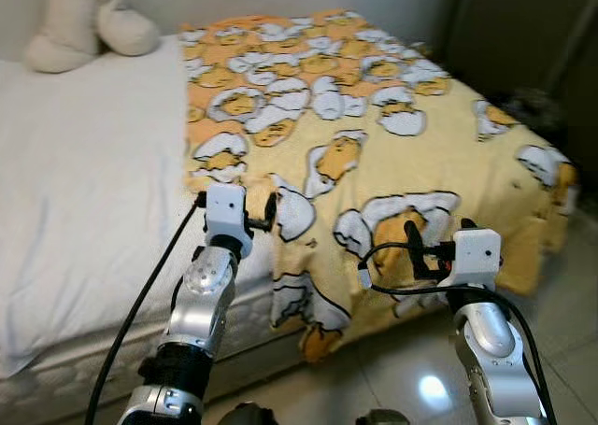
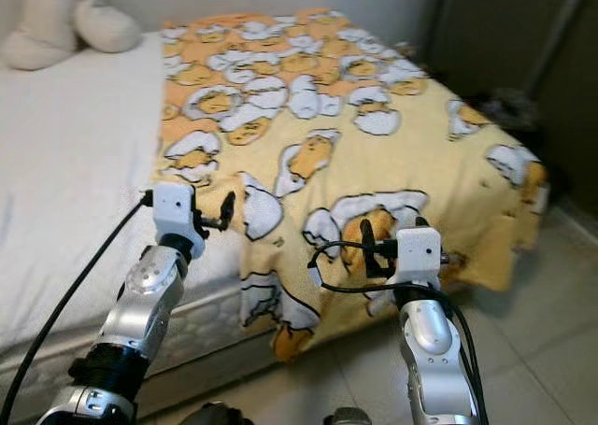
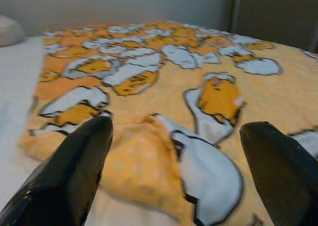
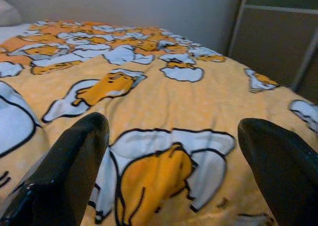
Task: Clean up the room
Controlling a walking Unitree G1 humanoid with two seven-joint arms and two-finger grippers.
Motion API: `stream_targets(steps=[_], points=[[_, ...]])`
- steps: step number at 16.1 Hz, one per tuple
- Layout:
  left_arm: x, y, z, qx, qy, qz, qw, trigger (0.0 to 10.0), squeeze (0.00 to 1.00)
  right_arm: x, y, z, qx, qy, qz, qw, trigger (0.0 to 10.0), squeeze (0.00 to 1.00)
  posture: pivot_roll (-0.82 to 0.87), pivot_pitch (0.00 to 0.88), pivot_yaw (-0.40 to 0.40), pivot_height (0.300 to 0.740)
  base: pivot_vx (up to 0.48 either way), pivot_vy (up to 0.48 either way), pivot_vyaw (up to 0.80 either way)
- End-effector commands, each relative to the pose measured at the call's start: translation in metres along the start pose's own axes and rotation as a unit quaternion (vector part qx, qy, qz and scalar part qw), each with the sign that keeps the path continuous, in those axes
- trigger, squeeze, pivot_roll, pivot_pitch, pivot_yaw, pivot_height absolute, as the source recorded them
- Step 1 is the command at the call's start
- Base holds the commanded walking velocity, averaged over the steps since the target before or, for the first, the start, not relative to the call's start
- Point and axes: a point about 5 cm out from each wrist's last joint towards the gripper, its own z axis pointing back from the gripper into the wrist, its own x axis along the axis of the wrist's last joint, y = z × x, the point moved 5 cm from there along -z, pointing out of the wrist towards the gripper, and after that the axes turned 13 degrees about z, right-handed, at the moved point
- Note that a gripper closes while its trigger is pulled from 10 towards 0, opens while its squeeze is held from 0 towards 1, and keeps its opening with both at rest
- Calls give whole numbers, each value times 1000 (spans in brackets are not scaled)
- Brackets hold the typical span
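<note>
Covering the bed's right half, the yellow blanket (image 1: 374,145) meets both spread grippers, left (image 3: 174,151) and right (image 4: 171,146); head views add a plush toy (image 1: 84,23), seemingly a bear.

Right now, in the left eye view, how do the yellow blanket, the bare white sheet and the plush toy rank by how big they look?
1. yellow blanket
2. white sheet
3. plush toy, partly cropped and farthest away, so its true size is unsure.
</note>
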Motion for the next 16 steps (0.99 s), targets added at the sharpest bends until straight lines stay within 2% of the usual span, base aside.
stream_targets(steps=[1,5,7,9,12,13,16], points=[[-6,-1,3,-14,13,-7,1000,10000,0,0,5,-3,10,1,2,1000,10000,0,-214,0,66,704,0,0,0],[-44,-10,16,-91,105,-39,990,10000,0,1,11,-5,15,-3,-3,1000,10000,0,-184,0,71,704,0,0,0],[-45,-7,16,-89,108,-45,989,10000,0,-2,14,-1,23,0,-2,1000,10000,0,-175,0,67,704,0,0,0],[-53,8,10,-53,126,-47,989,10000,0,-25,4,15,31,33,19,999,10000,0,-156,0,54,704,0,0,0],[-53,28,0,12,136,-35,990,10000,0,-32,1,19,29,43,24,998,10000,0,-173,0,63,704,0,0,0],[-50,33,-4,27,134,-17,991,10000,0,-30,2,19,28,41,23,998,10000,0,-183,0,67,704,0,0,0],[-58,29,-10,32,157,-7,987,10000,0,-31,9,26,34,42,19,998,10000,0,-211,0,69,704,0,0,0]])
